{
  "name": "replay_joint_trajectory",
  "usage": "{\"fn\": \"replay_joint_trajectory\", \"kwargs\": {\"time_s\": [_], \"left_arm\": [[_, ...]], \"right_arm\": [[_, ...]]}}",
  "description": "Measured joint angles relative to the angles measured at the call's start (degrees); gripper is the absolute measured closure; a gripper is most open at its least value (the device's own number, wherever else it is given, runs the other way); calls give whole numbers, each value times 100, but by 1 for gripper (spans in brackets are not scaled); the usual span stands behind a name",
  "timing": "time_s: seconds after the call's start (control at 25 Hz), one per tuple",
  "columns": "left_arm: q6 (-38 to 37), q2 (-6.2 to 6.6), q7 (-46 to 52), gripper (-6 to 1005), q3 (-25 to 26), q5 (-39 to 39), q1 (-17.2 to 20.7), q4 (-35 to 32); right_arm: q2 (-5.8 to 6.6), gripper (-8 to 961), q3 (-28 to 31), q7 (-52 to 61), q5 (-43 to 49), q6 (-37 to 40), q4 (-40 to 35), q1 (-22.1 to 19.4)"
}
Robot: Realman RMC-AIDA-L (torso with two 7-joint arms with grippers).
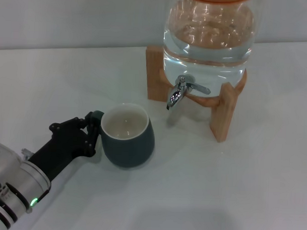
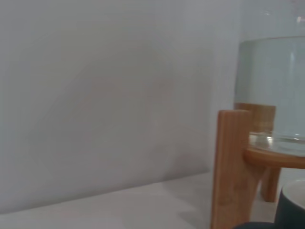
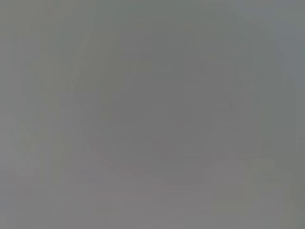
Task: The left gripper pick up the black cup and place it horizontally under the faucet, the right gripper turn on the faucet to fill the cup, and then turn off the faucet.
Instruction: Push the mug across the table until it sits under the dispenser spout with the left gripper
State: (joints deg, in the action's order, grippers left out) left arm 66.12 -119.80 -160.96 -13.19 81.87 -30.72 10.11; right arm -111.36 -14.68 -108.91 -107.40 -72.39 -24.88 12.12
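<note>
The black cup [image 1: 128, 136] stands upright on the white table, cream inside showing, to the left of and nearer to me than the faucet [image 1: 180, 90]. The faucet is a chrome tap with its lever pointing right, on the clear water jar [image 1: 209, 36]. My left gripper [image 1: 91, 130] reaches in from the lower left, and its black fingers [image 1: 87, 120] close around the cup's handle [image 1: 96, 114]. An edge of the cup [image 2: 293, 205] shows in the left wrist view. My right gripper is out of view; the right wrist view shows only plain grey.
The jar rests on a wooden stand [image 1: 221, 115] at the back right, also seen in the left wrist view [image 2: 233, 167]. The white table [image 1: 216, 188] stretches in front of the stand and to the right of the cup.
</note>
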Motion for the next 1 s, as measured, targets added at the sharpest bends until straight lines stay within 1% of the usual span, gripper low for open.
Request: {"fn": "replay_joint_trajectory", "kwargs": {"time_s": [0.48,1.0], "left_arm": [[64,8,17,896,10,-392,0,122],[99,24,35,896,32,-414,-6,121]], "right_arm": [[16,113,-9,8,0,-13,-9,1],[18,113,-9,3,9,-13,15,-7]]}}
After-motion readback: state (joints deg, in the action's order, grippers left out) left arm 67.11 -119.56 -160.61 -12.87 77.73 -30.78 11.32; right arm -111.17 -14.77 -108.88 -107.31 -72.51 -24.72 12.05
